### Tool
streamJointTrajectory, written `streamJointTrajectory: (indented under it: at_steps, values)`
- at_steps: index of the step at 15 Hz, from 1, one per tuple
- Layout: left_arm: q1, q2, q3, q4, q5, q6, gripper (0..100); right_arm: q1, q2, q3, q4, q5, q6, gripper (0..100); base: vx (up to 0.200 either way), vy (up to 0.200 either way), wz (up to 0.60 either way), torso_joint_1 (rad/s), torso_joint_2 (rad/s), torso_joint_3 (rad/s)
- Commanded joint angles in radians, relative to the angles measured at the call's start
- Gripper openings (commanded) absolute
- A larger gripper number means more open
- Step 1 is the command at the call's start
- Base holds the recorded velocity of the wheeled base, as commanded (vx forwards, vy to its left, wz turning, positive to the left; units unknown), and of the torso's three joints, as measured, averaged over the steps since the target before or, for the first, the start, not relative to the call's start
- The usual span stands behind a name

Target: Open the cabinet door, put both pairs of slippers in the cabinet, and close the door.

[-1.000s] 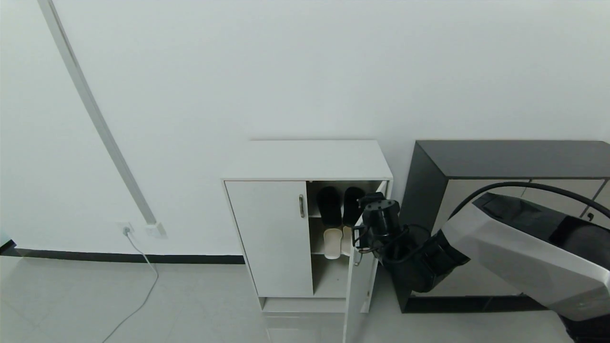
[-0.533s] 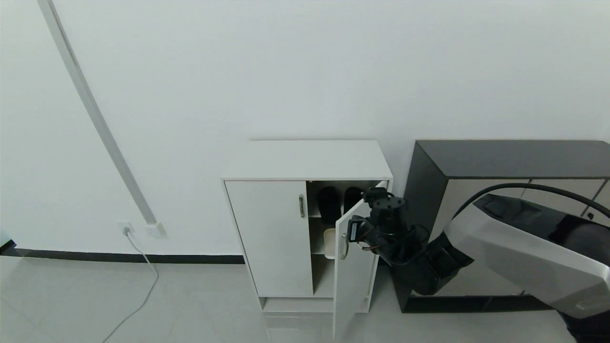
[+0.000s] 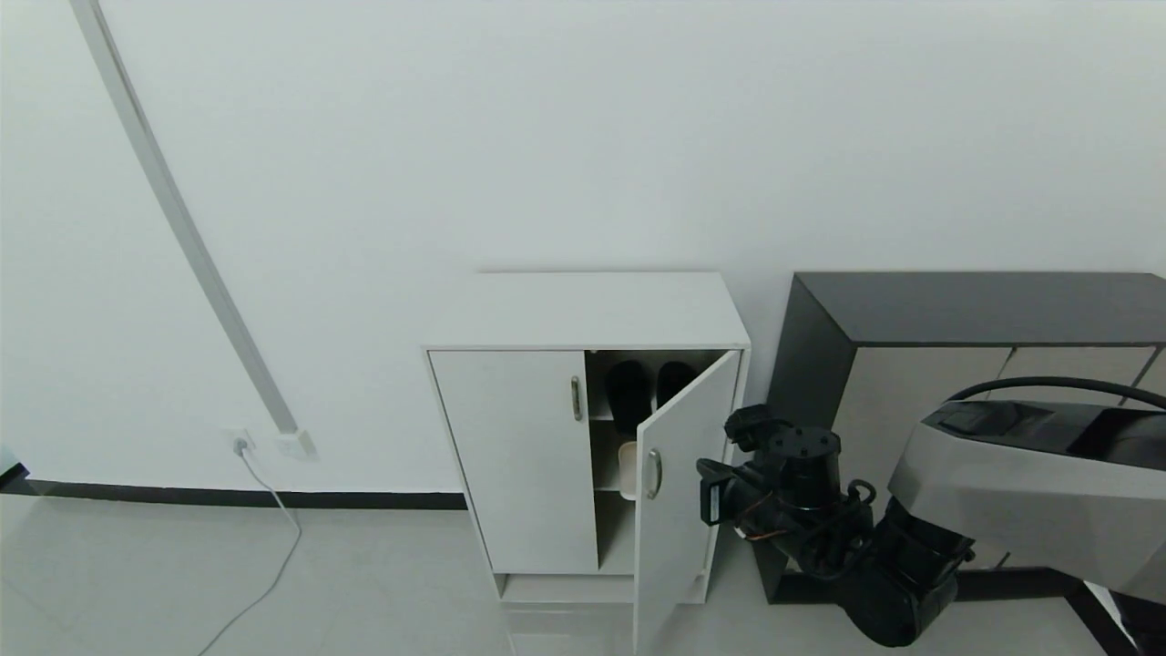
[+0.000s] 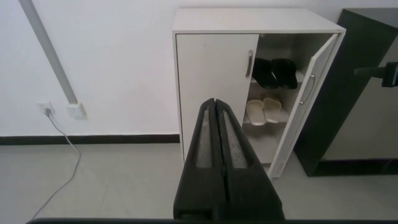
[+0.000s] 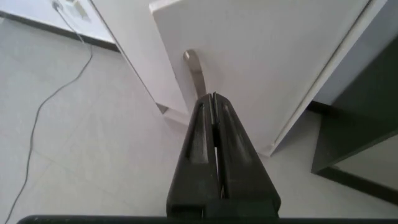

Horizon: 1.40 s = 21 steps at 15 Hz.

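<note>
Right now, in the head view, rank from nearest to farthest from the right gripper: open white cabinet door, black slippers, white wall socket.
1. Open white cabinet door, beside the right gripper.
2. Black slippers, upper shelf inside.
3. White wall socket, far left.

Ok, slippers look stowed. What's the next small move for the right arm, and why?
Probably push the right door the rest of the way shut with the right gripper. Both the black slippers and beige slippers sit on shelves inside, the door stands half open, and the shut fingers point at its outer face beside the handle.
</note>
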Motion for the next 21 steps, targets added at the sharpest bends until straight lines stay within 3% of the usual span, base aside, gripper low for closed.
streamJointTrajectory:
  at_steps: [1,4,12,21]
  values:
    - [0.0,0.001,0.0,0.0,0.0,0.0,0,-0.001,-0.005,0.009,0.0,0.001,0.0,0,0.2,0.0,0.0,-0.012,0.0,0.002]
    - [0.0,0.001,0.0,0.0,0.0,0.0,0,-0.001,-0.011,0.044,-0.017,0.0,0.0,0,0.2,0.0,0.0,0.014,0.0,0.001]
    - [0.0,0.001,0.0,0.0,0.002,-0.001,0,0.002,-0.005,0.078,-0.067,0.001,-0.002,0,0.0,0.0,0.0,0.0,0.0,0.0]
    - [0.0,0.001,0.0,0.0,0.003,-0.003,0,-0.003,0.064,-0.04,-0.027,0.012,-0.002,0,0.0,0.0,0.0,0.0,0.0,0.0]
